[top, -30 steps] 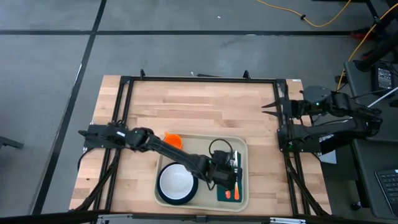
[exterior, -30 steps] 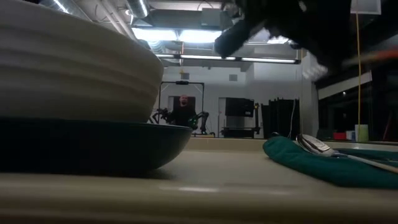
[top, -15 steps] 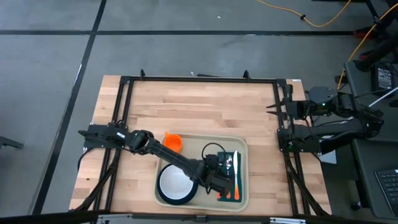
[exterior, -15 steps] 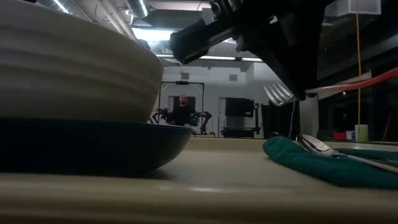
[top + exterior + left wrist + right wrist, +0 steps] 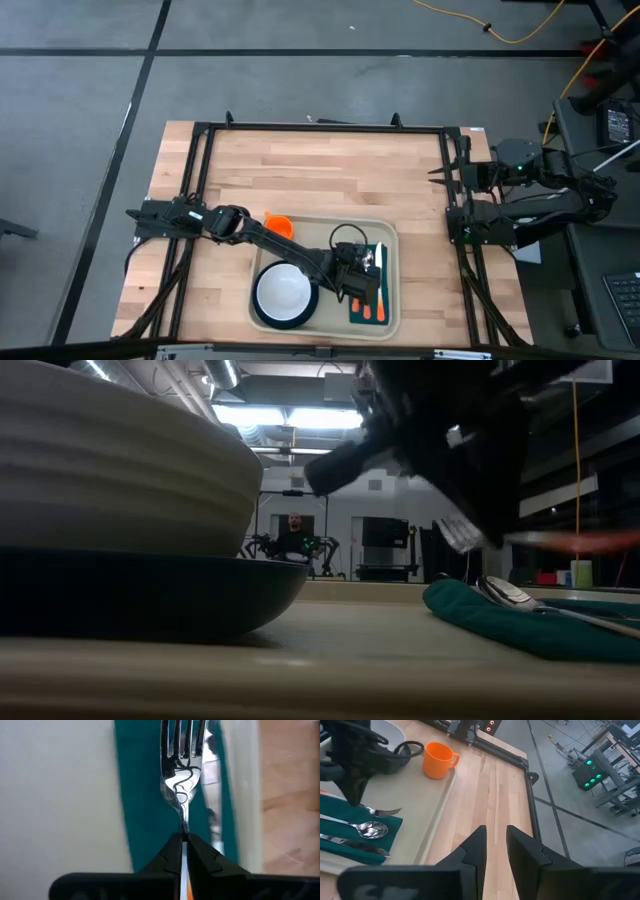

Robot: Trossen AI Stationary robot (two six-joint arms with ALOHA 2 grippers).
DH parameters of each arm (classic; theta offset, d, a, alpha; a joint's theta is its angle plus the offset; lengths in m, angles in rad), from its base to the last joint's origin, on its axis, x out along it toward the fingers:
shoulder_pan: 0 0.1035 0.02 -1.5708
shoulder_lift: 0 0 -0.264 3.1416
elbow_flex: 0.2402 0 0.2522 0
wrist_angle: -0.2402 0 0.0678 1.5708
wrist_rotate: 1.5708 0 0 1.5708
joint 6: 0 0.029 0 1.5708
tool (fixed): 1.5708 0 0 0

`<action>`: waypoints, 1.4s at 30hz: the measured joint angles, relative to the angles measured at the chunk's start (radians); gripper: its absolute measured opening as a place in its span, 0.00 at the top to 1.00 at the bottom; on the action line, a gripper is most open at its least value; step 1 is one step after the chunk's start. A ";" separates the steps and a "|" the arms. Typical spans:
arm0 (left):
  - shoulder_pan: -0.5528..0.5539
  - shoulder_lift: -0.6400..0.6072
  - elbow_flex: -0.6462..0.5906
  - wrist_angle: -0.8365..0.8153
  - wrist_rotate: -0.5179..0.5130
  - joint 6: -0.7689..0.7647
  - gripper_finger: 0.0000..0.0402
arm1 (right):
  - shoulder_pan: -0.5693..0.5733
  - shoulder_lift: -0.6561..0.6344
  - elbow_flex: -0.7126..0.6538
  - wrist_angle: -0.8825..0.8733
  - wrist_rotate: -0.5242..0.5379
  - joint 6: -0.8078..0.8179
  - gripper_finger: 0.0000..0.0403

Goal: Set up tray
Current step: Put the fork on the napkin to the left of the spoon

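Fork was clamped in the left gripper's closed jaws, now lowered over the napkin on the tray, beside the spoon; placement looked imminent. Right gripper waited beyond the tray, jaws slightly apart, empty.

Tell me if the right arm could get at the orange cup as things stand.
Probably yes. The orange cup stands by the tray's far left corner, with bare tabletop between it and the right pincer. The left arm passes close beside it, so it would be tight.
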 joint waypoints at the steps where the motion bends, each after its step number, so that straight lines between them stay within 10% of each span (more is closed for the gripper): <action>1: 0.002 0.000 -0.009 -0.001 -0.004 0.001 0.99 | 0.000 0.000 0.000 -0.003 0.000 0.000 0.80; 42: 0.000 0.069 0.022 0.036 0.008 -0.001 0.99 | 0.000 0.000 0.000 -0.013 0.001 -0.001 0.80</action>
